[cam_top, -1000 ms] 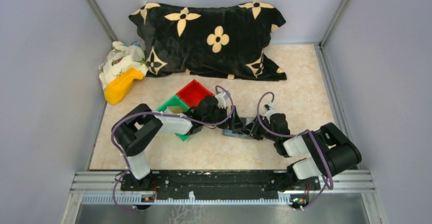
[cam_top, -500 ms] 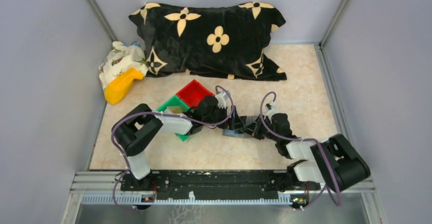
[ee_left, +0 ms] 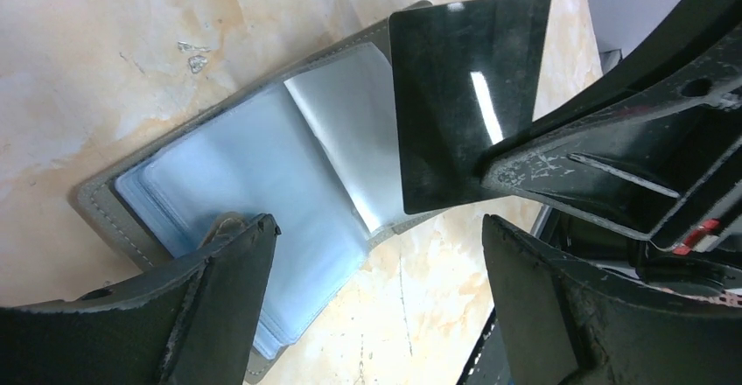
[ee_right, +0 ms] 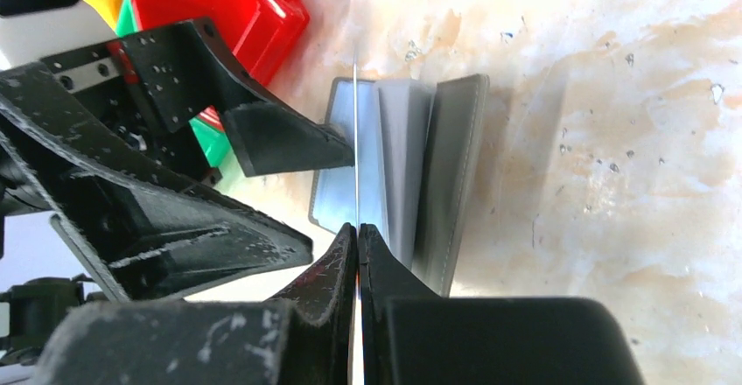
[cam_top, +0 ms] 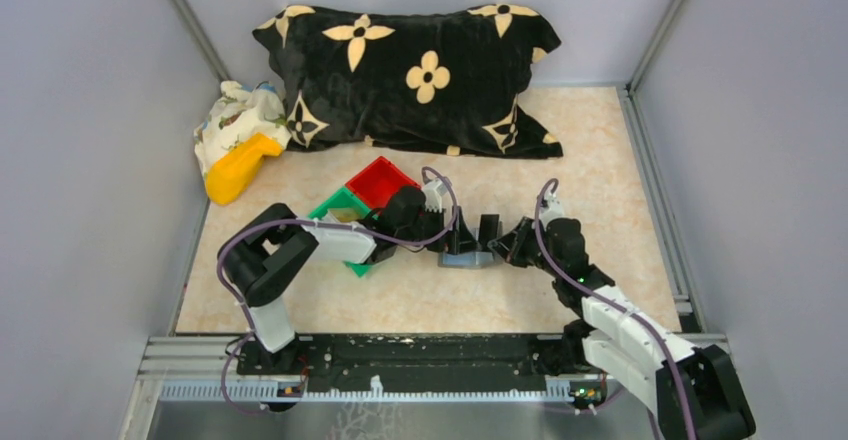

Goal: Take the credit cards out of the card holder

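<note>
The card holder point(ee_left: 254, 171) lies open on the table, its blue-grey plastic sleeves facing up; in the top view the card holder point(cam_top: 468, 259) is between both arms. My right gripper point(ee_right: 358, 227) is shut on a black credit card point(ee_left: 464, 96), held clear above the holder's right half. The right wrist view shows this credit card point(ee_right: 356, 131) edge-on as a thin line. My left gripper point(ee_left: 381, 289) is open and straddles the holder's near edge. One of its fingers point(ee_left: 219, 302) rests on the left sleeves, the other hangs over bare table.
A red bin point(cam_top: 382, 182) and a green bin point(cam_top: 338, 206) stand just left of the holder, under the left arm. A black flowered pillow point(cam_top: 420, 75) lies at the back, a yellow object point(cam_top: 240, 168) and patterned cloth point(cam_top: 235, 115) at the back left.
The right gripper closed on the black card and drew it up out of the holder. The right arm rose a little and turned slightly. The left arm stayed put.
</note>
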Robot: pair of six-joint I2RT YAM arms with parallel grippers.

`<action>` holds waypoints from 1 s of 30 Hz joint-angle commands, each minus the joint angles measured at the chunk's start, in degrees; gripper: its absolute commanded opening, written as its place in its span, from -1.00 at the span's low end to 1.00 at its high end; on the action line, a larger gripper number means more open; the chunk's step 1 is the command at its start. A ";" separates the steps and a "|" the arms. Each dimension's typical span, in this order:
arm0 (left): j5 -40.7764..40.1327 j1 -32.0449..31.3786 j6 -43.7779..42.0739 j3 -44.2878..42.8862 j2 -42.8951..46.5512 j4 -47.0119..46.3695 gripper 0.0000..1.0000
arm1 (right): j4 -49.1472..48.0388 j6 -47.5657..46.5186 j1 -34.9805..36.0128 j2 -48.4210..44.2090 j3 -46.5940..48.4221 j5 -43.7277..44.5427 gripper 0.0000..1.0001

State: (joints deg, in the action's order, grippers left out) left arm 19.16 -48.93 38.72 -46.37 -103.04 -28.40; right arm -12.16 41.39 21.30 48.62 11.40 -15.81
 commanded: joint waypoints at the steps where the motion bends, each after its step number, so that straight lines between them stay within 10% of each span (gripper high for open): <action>1: 3.61 0.83 -0.63 3.35 3.55 -7.67 0.83 | 3.41 -1.58 -0.51 -2.99 2.52 -2.12 -1.00; 7: 18.07 4.09 7.59 9.67 2.63 -35.03 0.32 | 1.02 -1.30 -0.61 -4.59 2.05 -10.46 -1.00; 15: 30.38 6.07 9.01 6.04 0.65 -41.92 0.15 | 0.88 -1.52 -0.56 -10.25 2.93 -23.03 -1.00; 30: 35.20 12.27 0.30 5.82 7.11 -32.14 0.54 | 10.37 -3.97 -0.56 -20.15 3.93 -31.26 -1.00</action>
State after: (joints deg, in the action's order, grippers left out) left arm 52.16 -37.78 42.81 -39.29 -97.32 -63.86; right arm 0.05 38.33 21.08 29.71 13.47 -42.81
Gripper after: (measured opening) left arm 0.757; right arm 0.009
